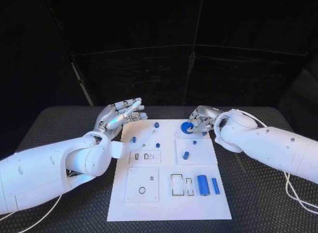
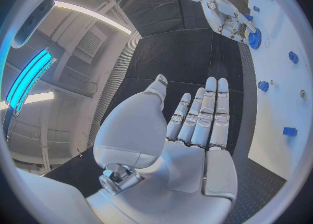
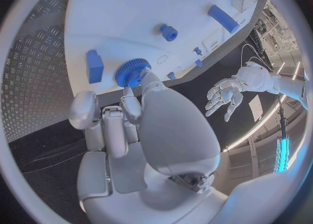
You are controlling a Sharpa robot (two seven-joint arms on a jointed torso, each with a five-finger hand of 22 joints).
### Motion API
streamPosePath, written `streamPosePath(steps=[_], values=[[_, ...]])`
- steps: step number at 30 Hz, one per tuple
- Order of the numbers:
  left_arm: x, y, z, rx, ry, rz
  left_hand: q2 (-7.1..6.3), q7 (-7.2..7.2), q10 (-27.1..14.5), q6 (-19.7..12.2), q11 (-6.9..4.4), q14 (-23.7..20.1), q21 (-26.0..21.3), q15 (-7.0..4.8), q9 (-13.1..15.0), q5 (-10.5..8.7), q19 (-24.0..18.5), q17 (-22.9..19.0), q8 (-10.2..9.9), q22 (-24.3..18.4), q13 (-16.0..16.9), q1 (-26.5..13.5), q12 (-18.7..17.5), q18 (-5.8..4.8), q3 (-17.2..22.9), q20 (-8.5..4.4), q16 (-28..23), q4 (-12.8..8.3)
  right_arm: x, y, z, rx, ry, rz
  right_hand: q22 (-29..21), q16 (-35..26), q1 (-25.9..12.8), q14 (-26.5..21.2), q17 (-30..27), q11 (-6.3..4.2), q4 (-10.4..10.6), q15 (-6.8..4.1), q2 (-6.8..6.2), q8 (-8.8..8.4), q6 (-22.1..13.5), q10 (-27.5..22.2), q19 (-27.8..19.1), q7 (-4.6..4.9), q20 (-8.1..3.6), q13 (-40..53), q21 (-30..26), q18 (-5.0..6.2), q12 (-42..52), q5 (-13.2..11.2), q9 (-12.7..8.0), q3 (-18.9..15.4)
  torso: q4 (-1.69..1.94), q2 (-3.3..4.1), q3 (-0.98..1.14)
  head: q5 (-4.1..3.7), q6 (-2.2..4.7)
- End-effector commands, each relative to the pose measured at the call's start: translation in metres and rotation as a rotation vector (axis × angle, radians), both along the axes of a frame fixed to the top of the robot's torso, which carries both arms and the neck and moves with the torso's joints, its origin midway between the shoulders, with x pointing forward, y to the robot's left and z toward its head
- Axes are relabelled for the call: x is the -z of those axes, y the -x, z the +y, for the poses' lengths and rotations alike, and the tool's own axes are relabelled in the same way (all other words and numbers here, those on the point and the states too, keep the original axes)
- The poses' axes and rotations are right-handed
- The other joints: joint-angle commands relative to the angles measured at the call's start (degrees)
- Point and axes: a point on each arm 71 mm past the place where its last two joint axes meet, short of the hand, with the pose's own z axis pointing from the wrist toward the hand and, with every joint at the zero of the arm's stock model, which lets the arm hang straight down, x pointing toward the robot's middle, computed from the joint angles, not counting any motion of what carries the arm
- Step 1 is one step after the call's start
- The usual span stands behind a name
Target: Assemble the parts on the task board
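at the near end of the task board (image 1: pixel 124 204), two long blue cylinders (image 1: pixel 202 185) were seen lying side by side, their long axes running toward the far edge, with empty outlined slots just beside them. a smaller blue peg (image 1: pixel 185 156) was seen standing upright further up the board, and several small blue pieces (image 1: pixel 133 139) stood beyond it. at the far end, the blue gear (image 1: pixel 187 127) was found, toothed and round, flat face up, near the board's far right corner. it lay directly at the fingertips of the right hand (image 1: pixel 203 121), which was much the nearer of the two; in the right wrist view the gear (image 3: pixel 133 72) was pinched or at least touched by the curled fingers (image 3: pixel 132 107), though whether it was lifted could not be told. the left hand (image 1: pixel 120 114) was held off the board's far left corner, fingers straight and slightly apart, nothing being held.
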Motion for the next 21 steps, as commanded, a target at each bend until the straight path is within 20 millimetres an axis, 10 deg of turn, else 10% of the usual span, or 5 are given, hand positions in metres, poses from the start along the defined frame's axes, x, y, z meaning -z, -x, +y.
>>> streamPosePath(steps=[1, 21], values=[[-0.002, 0.000, -0.001, 0.015, 0.004, -0.010, 0.26, 4.77, -0.34, 0.03, 0.11, -0.14, 0.21, 0.34, -0.06, 0.14, 0.30, -0.09, -0.21, -0.05, -0.06, 0.22, -0.34, 0.54, -0.08, 0.17, -0.34, -0.38, -0.001, 0.000, 0.004, -0.018, 0.065, -0.034, 0.38, 0.45, 1.18, 4.71, 8.62, -0.03, -0.83, -0.23, 0.15, 0.59, 1.08, 1.43, 0.57, -0.13, 0.03, 1.97, 0.31, -0.67, 1.40, -0.71, 0.20, 0.98, 0.02, 0.00, 0.03, -0.12, -0.08], [-0.001, 0.000, -0.001, 0.015, 0.004, -0.008, 0.34, 4.77, -0.36, 0.00, 0.11, -0.15, 0.20, 0.34, -0.06, 0.14, 0.28, -0.11, -0.25, -0.07, -0.06, 0.24, -0.38, 0.54, -0.08, 0.17, -0.37, -0.42, -0.023, 0.018, 0.038, -0.110, 0.011, -0.230, 2.05, 1.04, 1.59, 5.02, 10.12, -1.89, -3.00, -1.80, 0.80, 2.90, 7.58, 5.99, 1.82, -2.28, -1.40, 8.66, 1.23, -0.99, 5.94, -1.73, 0.44, 6.39, 0.06, -0.04, 0.03, -0.01, 0.18]])
